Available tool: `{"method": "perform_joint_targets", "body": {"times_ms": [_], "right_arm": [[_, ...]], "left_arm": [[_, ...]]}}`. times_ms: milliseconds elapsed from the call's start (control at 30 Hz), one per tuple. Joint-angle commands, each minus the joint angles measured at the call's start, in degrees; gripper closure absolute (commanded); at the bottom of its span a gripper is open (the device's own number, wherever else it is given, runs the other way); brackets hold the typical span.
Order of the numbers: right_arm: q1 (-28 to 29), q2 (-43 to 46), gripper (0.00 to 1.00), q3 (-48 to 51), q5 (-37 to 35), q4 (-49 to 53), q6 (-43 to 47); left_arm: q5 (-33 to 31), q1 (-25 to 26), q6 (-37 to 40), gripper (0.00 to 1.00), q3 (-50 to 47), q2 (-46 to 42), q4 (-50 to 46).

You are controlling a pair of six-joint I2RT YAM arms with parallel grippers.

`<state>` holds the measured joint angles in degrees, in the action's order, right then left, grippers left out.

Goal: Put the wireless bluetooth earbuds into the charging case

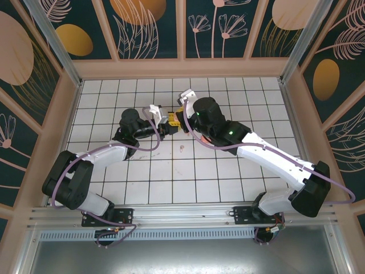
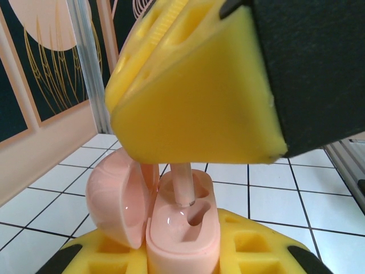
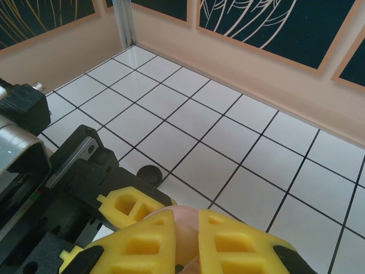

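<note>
Seating the pale pink earbud calls for a light, steady touch. The part is judged to be very light, rigid and glossy, hence slippery, and its thin stem could skew or snap under side load. The best hold is across the bulbous head, which leaves the stem free to enter its well. In the left wrist view the stem hangs upright at centre frame, with its tip at the mouth of a well in the top of the charging case. Whether it has bottomed out cannot be told. The right gripper is closed almost fully on the earbud head, and pink plastic shows between its yellow pads at the bottom of the right wrist view. The left gripper is clamped on the case body at the bottom of its own view, holding it upright with the hinged lid swung open to the left. In the top view both grippers meet just above centre frame. A loose earbud lies on the tiled table just below them.
</note>
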<state>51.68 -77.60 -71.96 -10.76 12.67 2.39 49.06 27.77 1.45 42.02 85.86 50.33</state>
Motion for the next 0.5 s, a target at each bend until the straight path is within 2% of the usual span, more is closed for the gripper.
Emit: {"method": "perform_joint_targets", "body": {"times_ms": [0, 467], "right_arm": [[-0.1, 0.9, 0.87, 0.6, 0.8, 0.3, -1.2], [1.5, 0.7, 0.88, 2.6, -2.3, 2.0, 1.8]], "left_arm": [[1.0, 0.4, -0.1, 1.00, 1.8, -1.0, 1.9], [1.0, 0.3, 0.0, 1.00, 2.4, -1.1, 1.7]]}}
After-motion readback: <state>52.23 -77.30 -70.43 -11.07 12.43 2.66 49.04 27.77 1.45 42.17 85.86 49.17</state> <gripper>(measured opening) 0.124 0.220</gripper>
